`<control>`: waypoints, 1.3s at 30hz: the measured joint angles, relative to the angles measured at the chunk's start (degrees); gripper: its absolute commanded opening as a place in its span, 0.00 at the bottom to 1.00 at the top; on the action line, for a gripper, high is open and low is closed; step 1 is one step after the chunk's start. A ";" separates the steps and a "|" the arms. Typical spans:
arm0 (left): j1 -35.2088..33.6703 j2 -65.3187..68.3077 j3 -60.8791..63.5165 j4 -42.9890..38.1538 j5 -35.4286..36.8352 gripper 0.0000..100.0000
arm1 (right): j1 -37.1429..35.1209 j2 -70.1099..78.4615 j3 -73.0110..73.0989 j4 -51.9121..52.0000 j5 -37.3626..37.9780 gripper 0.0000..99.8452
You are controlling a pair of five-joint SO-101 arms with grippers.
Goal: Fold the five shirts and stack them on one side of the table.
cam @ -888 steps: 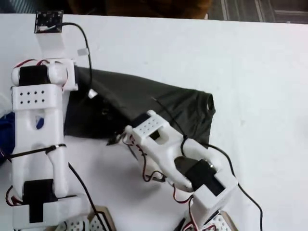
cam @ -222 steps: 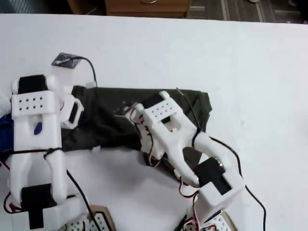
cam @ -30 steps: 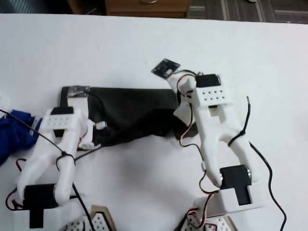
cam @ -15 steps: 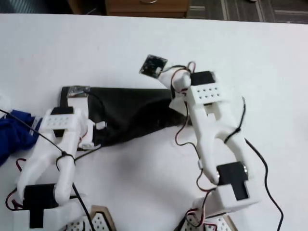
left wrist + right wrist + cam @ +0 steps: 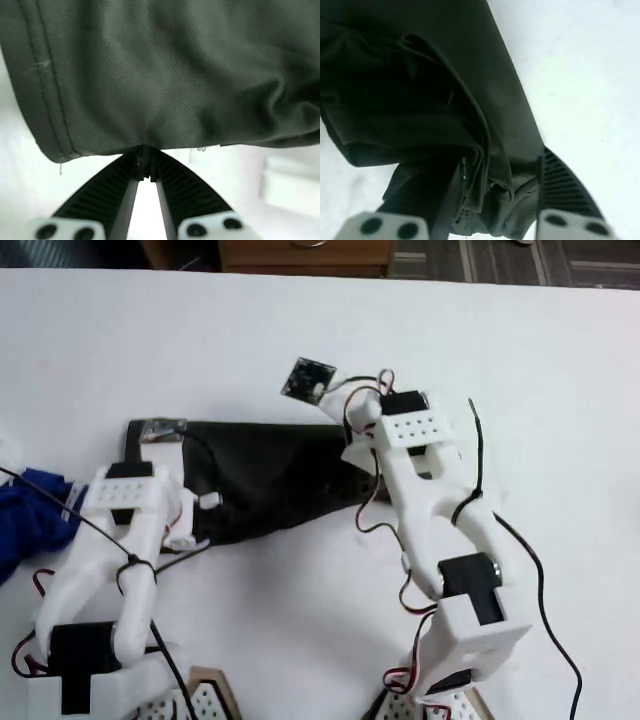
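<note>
A black shirt lies folded into a long band across the middle of the white table. My left gripper is shut on the shirt's near edge at its left end, close to the hem. My right gripper is shut on a bunched wad of the same shirt at its right end, with folds of cloth between the fingers. In the high view the right arm covers that end, and the left arm stands over the left end.
A crumpled blue shirt lies at the table's left edge beside the left arm. Loose cables trail from both arms. Bare table spreads to the right and at the back; a wooden cabinet stands beyond the far edge.
The right arm has swung left, dragging the shirt's right end with it, so the black band is shorter. The left arm and its end of the shirt have stayed put.
</note>
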 measured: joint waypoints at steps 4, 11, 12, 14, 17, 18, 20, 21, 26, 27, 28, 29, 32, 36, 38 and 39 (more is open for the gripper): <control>-0.09 0.00 0.00 0.00 0.00 0.03 | 0.00 0.00 0.00 -0.18 0.00 0.31; -0.09 0.00 0.00 0.00 0.00 0.03 | 0.09 -0.18 -4.75 -0.44 0.00 0.31; -0.09 0.00 0.00 0.00 0.00 0.03 | 0.35 -0.18 -5.80 -0.44 0.09 0.31; -0.09 0.00 0.00 0.00 0.00 0.03 | 0.79 -0.18 -7.65 -0.44 0.00 0.31; -0.09 0.00 0.00 0.00 0.00 0.03 | 0.53 -0.18 -8.44 -0.44 0.00 0.31; 0.00 0.00 0.00 0.00 0.00 0.03 | 0.44 -0.18 -8.44 -0.44 0.00 0.31; 0.00 0.00 0.00 0.00 0.00 0.03 | 0.53 -0.18 -8.44 1.14 0.09 0.31; -0.09 0.00 0.00 0.00 0.00 0.03 | 0.62 -0.53 -8.44 2.64 0.09 0.31; 0.00 0.00 0.00 0.00 0.00 0.03 | -0.88 -6.95 -8.44 14.95 0.00 0.31; -0.09 0.00 0.00 0.00 0.00 0.03 | -1.67 -8.97 -8.44 17.41 -0.44 0.31; -0.09 0.00 0.00 0.00 0.00 0.03 | -2.55 -10.99 -8.44 19.43 -1.49 0.31; -0.09 0.00 0.00 0.00 0.00 0.03 | -3.25 -13.19 -8.44 21.10 -2.55 0.31; -0.09 0.00 0.00 0.00 0.00 0.03 | -6.86 -18.46 -7.03 25.32 -3.96 0.26; -0.09 0.00 0.00 0.00 0.00 0.03 | -9.76 -19.60 1.41 24.53 -4.57 0.02; -0.09 0.00 0.00 0.00 0.00 0.03 | -9.67 -19.60 6.15 21.01 -4.66 0.04; -0.09 0.00 0.00 0.00 0.00 0.03 | -9.67 -19.60 8.62 18.81 -4.84 0.06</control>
